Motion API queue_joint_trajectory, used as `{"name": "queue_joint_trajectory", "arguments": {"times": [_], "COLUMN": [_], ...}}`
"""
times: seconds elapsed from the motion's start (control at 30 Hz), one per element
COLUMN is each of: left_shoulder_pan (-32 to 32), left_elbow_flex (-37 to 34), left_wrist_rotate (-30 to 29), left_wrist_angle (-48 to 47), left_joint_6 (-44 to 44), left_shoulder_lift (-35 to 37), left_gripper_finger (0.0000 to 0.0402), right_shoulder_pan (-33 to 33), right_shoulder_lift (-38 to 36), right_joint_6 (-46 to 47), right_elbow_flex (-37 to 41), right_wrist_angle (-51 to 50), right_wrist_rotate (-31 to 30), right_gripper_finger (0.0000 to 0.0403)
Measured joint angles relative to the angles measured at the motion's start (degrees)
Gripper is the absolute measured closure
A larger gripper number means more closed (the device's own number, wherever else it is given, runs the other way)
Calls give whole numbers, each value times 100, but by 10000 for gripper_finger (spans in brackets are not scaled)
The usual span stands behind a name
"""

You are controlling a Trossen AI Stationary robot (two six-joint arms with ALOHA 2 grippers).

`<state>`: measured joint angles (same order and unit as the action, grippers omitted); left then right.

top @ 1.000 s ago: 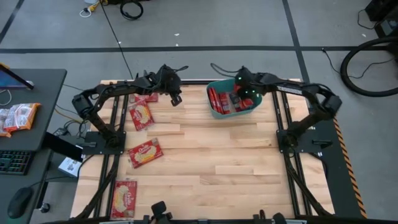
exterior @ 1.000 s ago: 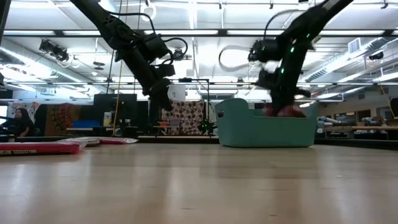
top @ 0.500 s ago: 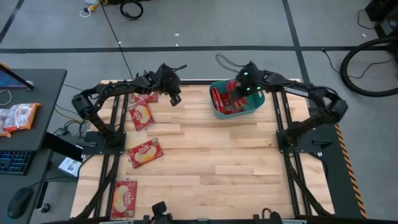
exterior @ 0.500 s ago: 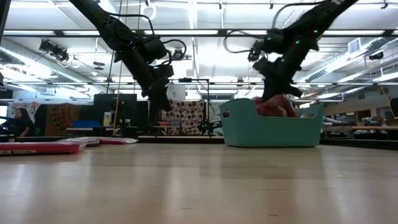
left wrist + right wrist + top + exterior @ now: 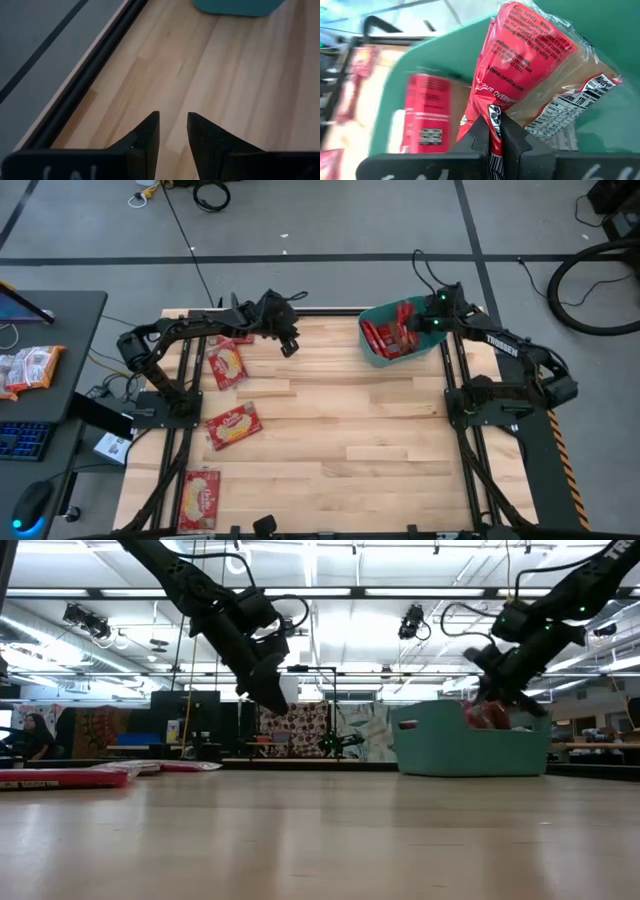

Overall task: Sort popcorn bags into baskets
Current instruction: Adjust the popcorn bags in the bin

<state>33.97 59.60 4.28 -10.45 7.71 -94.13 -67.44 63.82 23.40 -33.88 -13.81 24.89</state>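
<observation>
Teal plastic basket [image 5: 385, 355] sits at the far right corner of the wooden table [image 5: 340, 450], tilted a bit off square with the table's edge, and it's got several red popcorn bags inside. The right gripper [image 5: 413, 332] is down in the basket with its fingers pinched tight on a popcorn bag [image 5: 520, 65], which stands up on edge between the tips; you can read the dark print on its red side in the right wrist view. Another red bag [image 5: 422, 117] leans against the basket wall just beside it.

The left gripper [image 5: 290, 346] hangs over bare wood to the left of the basket, well apart from it, fingers slightly apart with nothing between them. The left wrist view shows just planks and the table's dark edge rail past the tips, with a bit of the teal basket beyond.

Still out on the table, all well left of the basket: one bag [image 5: 227, 365] near the left gripper, one partly under the left arm [image 5: 236, 337], one farther toward the front [image 5: 233, 425], and one at the front left corner [image 5: 200, 499].
</observation>
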Motion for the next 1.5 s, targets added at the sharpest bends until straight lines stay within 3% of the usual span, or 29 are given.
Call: {"name": "queue_joint_trajectory", "arguments": {"times": [0.23,0.4,0.6,0.8,0.93,1.2,1.5], "left_shoulder_pan": [-143,-148,-142,-135,-135,-133,-131], "left_elbow_flex": [0,0,0,0,0,2,2], "left_wrist_rotate": [-61,-68,-78,-77,-56,6,13], "left_wrist_angle": [142,155,141,106,-14,-364,-733], "left_joint_6": [-214,-257,-77,244,349,356,165], "left_shoulder_lift": [0,0,0,0,0,2,2], "left_gripper_finger": [296,296,296,296,296,296,296], "right_shoulder_pan": [325,1160,2202,3247,3656,3566,2368], "right_shoulder_lift": [279,351,555,1107,1418,1321,261], "right_joint_6": [-48,860,1958,3249,3334,2203,1599], "right_elbow_flex": [-10,7,10,-16,-527,-1514,-546], "right_wrist_angle": [-265,204,647,2172,2001,-115,-228], "right_wrist_rotate": [-279,-344,-964,-1317,-1700,-1731,-1096], "right_gripper_finger": [380,380,380,380,380,380,380]}}
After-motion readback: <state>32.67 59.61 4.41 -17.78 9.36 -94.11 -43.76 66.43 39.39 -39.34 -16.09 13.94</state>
